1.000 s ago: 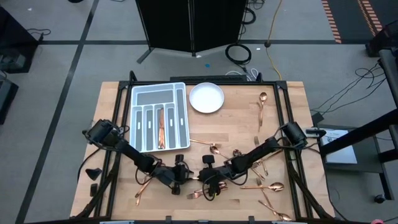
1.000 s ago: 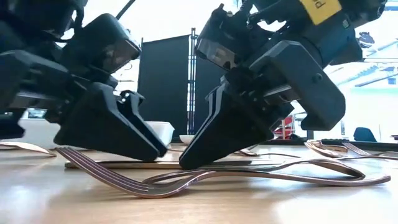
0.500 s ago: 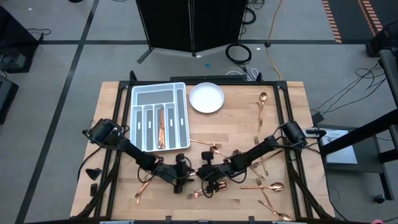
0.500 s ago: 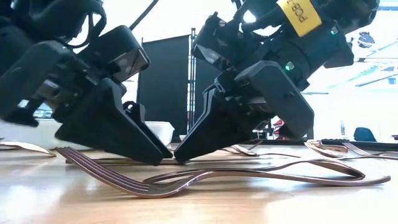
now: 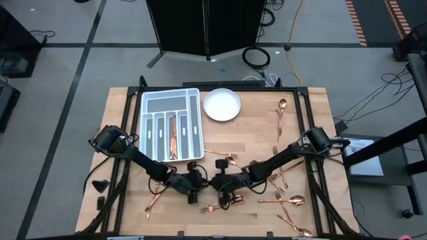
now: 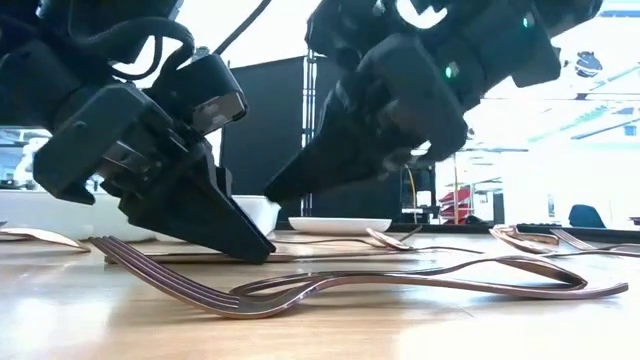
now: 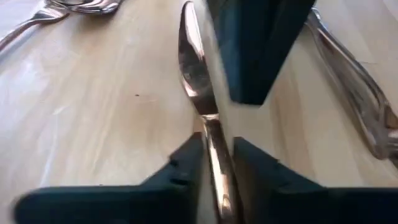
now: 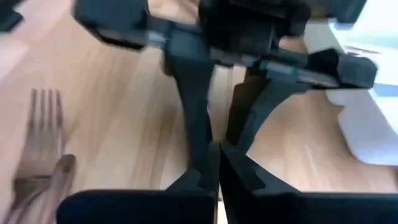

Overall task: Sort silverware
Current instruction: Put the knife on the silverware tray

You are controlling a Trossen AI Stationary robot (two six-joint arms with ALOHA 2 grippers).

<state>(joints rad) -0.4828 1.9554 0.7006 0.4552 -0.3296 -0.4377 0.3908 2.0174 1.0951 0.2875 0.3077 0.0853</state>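
Copper forks, spoons and a knife (image 7: 193,74) lie scattered over the near half of the wooden table. My left gripper (image 5: 197,185) is down at the table near its near middle (image 6: 255,250), closing around the knife (image 6: 180,258). My right gripper (image 5: 219,181) faces it from the right. It is shut and empty, with its tips (image 6: 272,190) raised above the table. The right wrist view shows its fingers together (image 8: 216,165), with the left gripper just beyond. A copper fork (image 6: 250,298) rests on the wood in front of both. My left gripper (image 7: 216,165) has the knife's handle (image 7: 214,146) between its two fingers, not yet pinched, one on each side. The fingers slant down from the table's left and lie along the knife. The blade (image 7: 189,62) points away from the gripper toward the right arm. The knife lies flat on the table.
The grey compartmented tray (image 5: 148,100) sits at the far left with one copper piece (image 5: 173,137) in a slot. The white plate (image 5: 221,105) is beside it. More silverware lies right of the grippers (image 5: 283,199), including a spoon at the far right (image 5: 280,113) and a fork (image 8: 40,124).
My right gripper has lifted its tips off the table and tipped up. Before, they rested on the wood against the knife, opposite the left gripper. My left gripper has slid a little toward the right and stayed down on the knife. The knife remains flat.
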